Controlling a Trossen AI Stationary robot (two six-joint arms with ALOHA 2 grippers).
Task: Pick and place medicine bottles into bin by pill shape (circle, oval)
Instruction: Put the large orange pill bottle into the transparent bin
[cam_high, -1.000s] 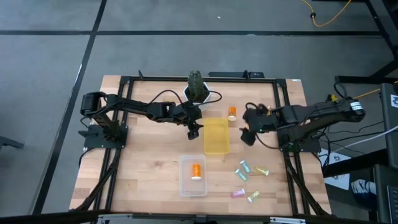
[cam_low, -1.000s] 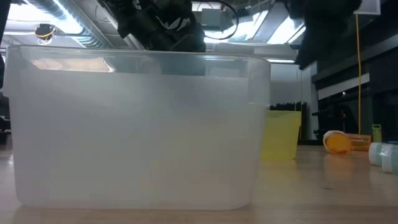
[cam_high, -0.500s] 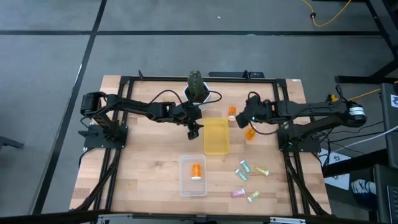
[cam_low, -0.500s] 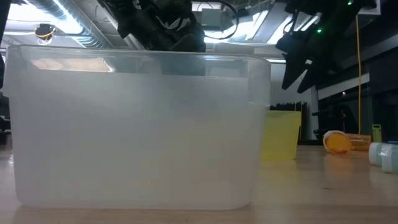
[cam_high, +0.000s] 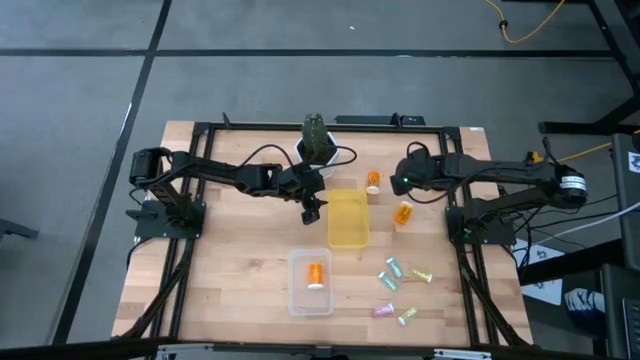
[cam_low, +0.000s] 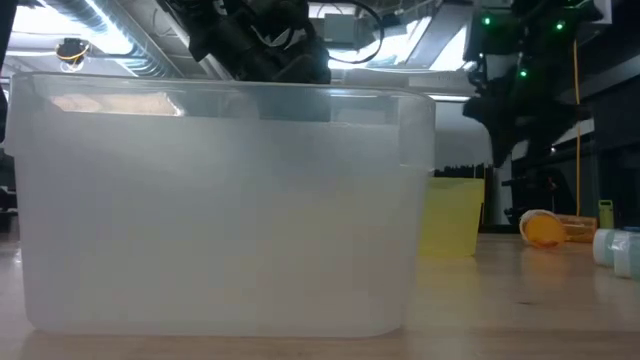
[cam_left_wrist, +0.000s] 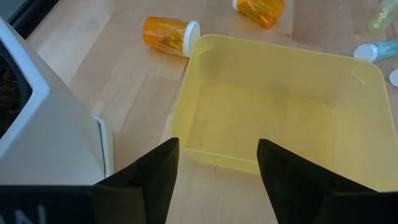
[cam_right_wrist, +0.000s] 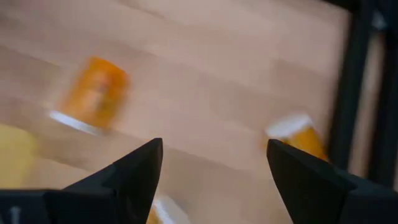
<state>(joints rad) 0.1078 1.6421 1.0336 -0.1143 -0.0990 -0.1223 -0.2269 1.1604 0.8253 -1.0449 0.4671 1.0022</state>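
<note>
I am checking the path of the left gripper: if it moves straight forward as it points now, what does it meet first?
Probably the yellow bin: the open left gripper points into it, with nothing between.

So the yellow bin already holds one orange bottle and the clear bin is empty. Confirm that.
Swapped. The high view shows the orange bottle lying in the clear bin; the left wrist view shows the yellow bin with nothing in it.

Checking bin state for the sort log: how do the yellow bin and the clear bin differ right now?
The yellow bin is tinted yellow and empty, as the left wrist view shows; the clear bin is colourless and holds one orange bottle. The yellow bin sits mid-table by the open left gripper; the clear bin sits nearer the front edge. Both are open-topped, upright plastic tubs.
</note>
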